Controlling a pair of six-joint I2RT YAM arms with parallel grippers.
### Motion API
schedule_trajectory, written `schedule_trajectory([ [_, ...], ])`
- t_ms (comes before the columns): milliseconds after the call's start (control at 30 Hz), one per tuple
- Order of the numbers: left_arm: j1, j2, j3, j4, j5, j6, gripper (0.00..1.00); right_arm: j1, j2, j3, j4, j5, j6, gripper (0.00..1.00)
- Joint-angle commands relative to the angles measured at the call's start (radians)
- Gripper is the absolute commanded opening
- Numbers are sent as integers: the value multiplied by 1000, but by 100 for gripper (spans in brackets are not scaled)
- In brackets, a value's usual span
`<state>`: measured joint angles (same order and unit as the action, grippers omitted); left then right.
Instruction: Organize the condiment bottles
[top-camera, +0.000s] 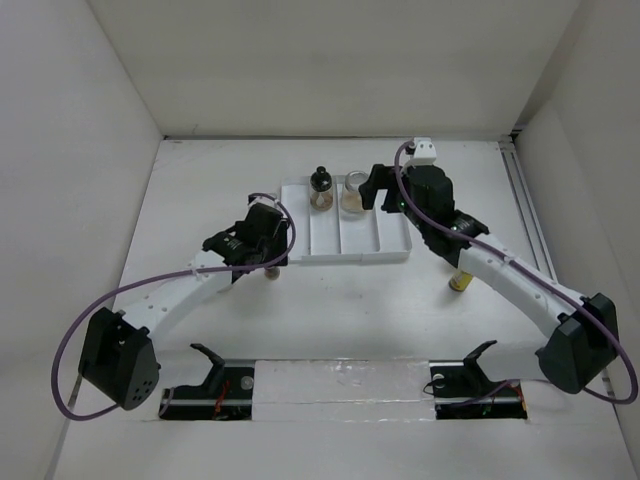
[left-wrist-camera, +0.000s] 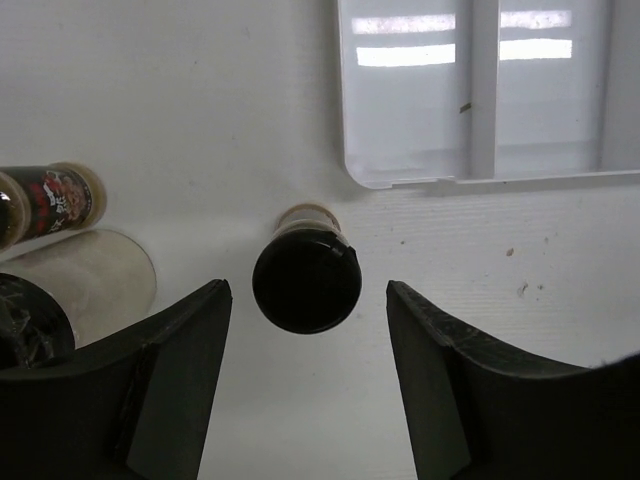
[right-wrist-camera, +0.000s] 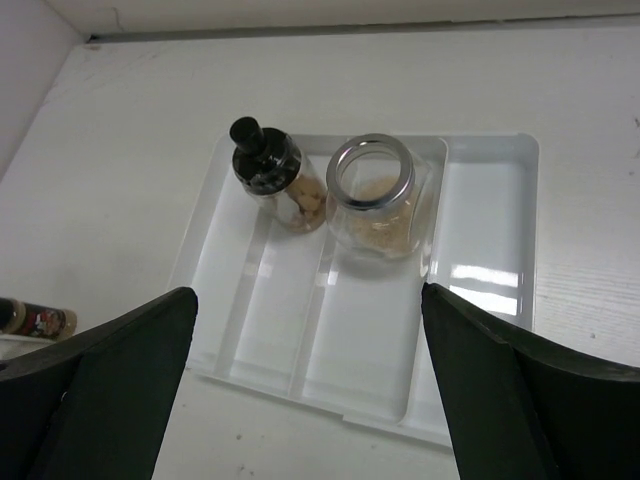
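Left wrist view, left edge: a red-and-black-labelled brown spice bottle (left-wrist-camera: 60, 197) stands upright, with a cream cylindrical bottle (left-wrist-camera: 95, 280) close beside it.

Left gripper (left-wrist-camera: 307, 285): matte black fingers spread to either side of a slim bottle (left-wrist-camera: 306, 275) with a round glossy black cap. There is a clear gap on both sides and nothing is pinched. The bottle stands upright on the white table (left-wrist-camera: 180, 100), just off the near left corner of the white divided tray (left-wrist-camera: 400, 120).

Tray: smooth glossy plastic with rounded corners and four long compartments.
- Second compartment from the left, far end: round black-capped jar (right-wrist-camera: 275, 175).
- Third compartment from the left, far end: clear silver-lidded jar (right-wrist-camera: 375, 195) holding tan contents, close beside the black-capped jar.
- Right compartment: bare shiny floor, and the near halves of the other three are also open.

Right gripper (right-wrist-camera: 308, 292): fingers spread wide, holding nothing, over the tray.

Right of the tray, top external view: a yellow-capped amber bottle (top-camera: 461, 281) stands on open table, partly hidden under the right arm.
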<state>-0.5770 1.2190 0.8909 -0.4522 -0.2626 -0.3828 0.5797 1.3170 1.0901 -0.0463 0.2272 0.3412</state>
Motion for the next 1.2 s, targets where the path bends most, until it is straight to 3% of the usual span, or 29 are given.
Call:
schedule_trajectory([
  [0,-4,11,31,4,-13,10,57,17,-51,-33,54,-23,16,99],
  [233,-4,50,22,14,-23,10,53,17,-84,-62,63,-25,16,99],
  [567,-4,64,56,-12,-53,10,26,8,-136,-91,72,-25,16,99],
  [833,-4,-44,356,-82,-38,10,25,8,-154,-101,83,-34,16,99],
  [967,-4,63,454,-4,-38,10,25,8,-154,-101,83,-34,16,99],
  [1167,32,347,635,30,-115,22,25,8,-154,-120,92,-34,16,99],
])
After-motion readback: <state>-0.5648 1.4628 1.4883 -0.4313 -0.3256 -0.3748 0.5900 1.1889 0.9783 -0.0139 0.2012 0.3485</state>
